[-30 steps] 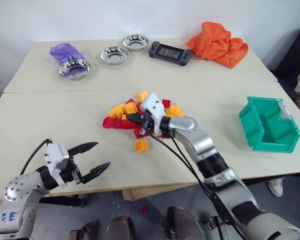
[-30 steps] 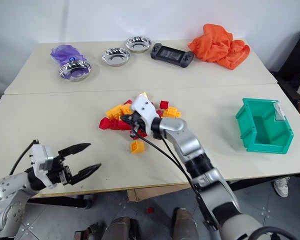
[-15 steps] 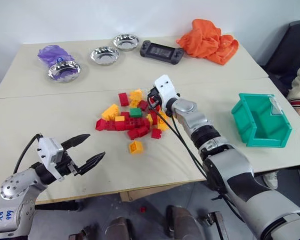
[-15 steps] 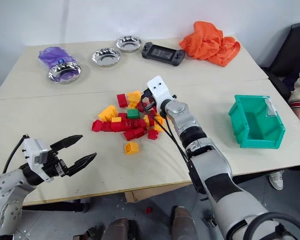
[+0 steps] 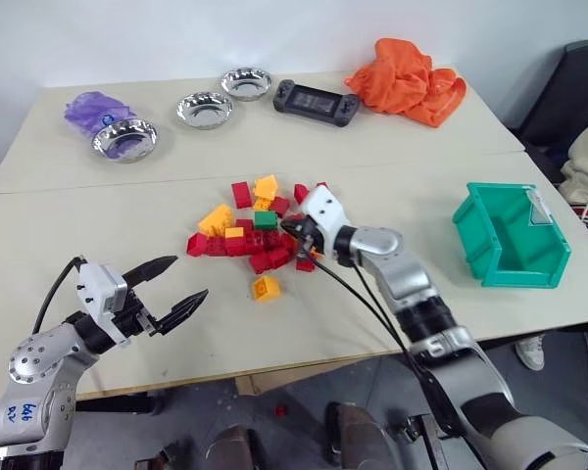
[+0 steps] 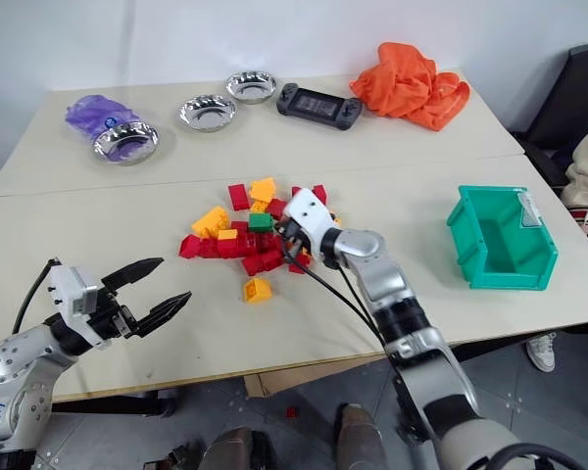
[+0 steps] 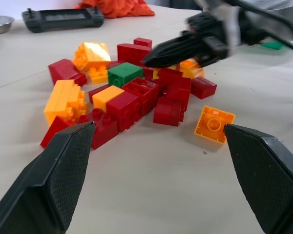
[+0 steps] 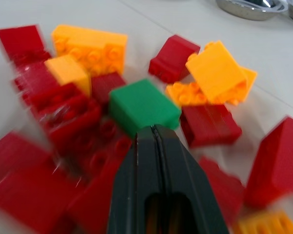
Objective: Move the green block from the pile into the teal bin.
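Beige table [image 5: 98, 235], brick pile [image 5: 260, 230]: right gripper [image 5: 292, 233] clenched empty beside green block [image 5: 266, 220]; left gripper [image 5: 181, 294] spread wide. Risk: scattering neighbouring bricks.

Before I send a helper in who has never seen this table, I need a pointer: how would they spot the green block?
On the near table, find the pile of small studded bricks at its middle. The green block sits in the pile's upper part, just ahead of the right hand, whose fingers are shut. It is the only green brick; all its neighbours are red, yellow or orange.
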`<state>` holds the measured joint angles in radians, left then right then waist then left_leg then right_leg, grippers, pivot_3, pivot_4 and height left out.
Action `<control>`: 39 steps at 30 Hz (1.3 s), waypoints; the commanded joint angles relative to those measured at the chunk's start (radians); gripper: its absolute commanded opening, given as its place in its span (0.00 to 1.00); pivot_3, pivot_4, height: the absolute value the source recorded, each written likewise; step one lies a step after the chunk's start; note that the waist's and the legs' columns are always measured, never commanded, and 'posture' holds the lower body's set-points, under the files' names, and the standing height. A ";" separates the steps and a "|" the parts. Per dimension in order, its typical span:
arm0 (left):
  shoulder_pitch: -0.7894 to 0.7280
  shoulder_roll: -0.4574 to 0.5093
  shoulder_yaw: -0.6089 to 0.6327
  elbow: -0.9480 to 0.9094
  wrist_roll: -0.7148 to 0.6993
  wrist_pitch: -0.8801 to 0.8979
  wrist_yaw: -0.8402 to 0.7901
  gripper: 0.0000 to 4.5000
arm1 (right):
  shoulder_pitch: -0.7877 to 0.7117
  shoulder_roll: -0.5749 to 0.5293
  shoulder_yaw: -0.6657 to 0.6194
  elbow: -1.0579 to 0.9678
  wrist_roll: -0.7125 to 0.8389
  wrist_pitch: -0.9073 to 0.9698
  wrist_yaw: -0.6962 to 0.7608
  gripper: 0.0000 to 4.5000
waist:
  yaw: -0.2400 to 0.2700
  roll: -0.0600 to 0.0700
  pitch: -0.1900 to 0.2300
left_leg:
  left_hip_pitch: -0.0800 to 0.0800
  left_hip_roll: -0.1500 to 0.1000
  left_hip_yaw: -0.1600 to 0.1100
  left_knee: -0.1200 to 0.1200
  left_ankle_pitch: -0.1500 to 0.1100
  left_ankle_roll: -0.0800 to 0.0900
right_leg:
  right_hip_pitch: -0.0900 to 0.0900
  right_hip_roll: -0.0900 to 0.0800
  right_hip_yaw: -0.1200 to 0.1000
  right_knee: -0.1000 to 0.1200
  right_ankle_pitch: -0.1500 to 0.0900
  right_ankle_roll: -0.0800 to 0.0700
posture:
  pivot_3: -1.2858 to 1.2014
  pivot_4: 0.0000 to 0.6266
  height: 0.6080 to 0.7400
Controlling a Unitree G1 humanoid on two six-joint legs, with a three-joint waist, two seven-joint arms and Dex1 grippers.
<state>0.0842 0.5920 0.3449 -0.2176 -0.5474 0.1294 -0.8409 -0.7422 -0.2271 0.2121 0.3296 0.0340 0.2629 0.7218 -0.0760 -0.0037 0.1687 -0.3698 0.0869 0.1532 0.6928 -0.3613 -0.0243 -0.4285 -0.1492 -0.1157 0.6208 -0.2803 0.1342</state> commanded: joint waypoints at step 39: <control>-0.065 0.009 -0.015 0.057 0.020 -0.051 -0.051 1.00 | -0.577 0.165 -0.032 0.906 -0.035 -0.166 0.147 1.00 | -0.029 0.001 0.001 | 0.000 0.000 0.003 -0.002 0.000 0.000 | -0.002 0.000 0.000 0.000 0.000 0.000 | 0.52 0.24 1.00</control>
<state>0.0238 0.6039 0.3318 -0.1383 -0.5283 0.0880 -0.8951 -1.2974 -0.0771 0.1905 1.2079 0.0107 0.1056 0.8721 -0.1050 -0.0027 0.1694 -0.3696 0.0870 0.1558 0.6908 -0.3610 -0.0246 -0.4304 -0.1490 -0.1158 0.6211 -0.2804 0.1340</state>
